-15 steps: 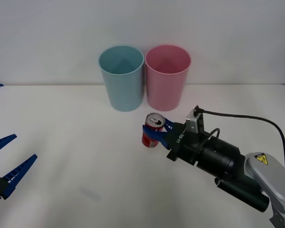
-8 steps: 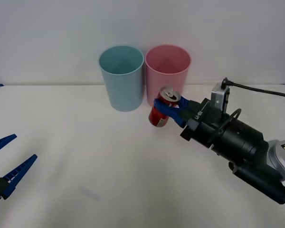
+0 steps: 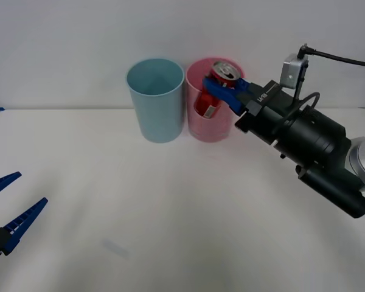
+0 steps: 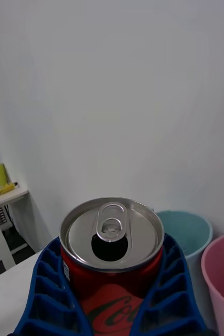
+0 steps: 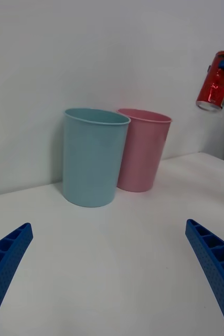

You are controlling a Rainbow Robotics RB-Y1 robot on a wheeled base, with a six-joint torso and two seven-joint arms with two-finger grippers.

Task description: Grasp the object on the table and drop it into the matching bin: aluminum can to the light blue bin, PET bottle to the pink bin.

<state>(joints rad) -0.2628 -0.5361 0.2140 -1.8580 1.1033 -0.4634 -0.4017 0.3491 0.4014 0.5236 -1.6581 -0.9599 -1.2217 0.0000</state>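
— Where did we have the aluminum can (image 3: 218, 86) at that moment?

— In the front view it sat in the upper middle of the frame, held in the air and tilted, its silver top leaning toward the upper right. We had the right gripper (image 3: 222, 89) clamped on it, one blue finger (image 3: 221, 93) crossing its red side. From that angle the can overlapped the pink bin (image 3: 214, 123), in front of its rim; we could not tell whether it was truly over the opening.

— And from the right wrist?

— There the can (image 4: 112, 252) filled the lower centre, pull tab up, hugged on both sides by the ribbed fingers (image 4: 43, 294). The light blue bin (image 4: 188, 231) and the pink bin (image 4: 222, 278) showed at the lower right.

— What about our other arm?

— The left gripper (image 3: 9, 210) hung low at the left edge of the front view above the table (image 3: 140, 213), its fingers spread wide with nothing between them. Its wrist view had the light blue bin (image 5: 95, 157) touching or just beside the pink bin (image 5: 142, 149) at mid-frame, and the can (image 5: 216, 88) high at the upper right.
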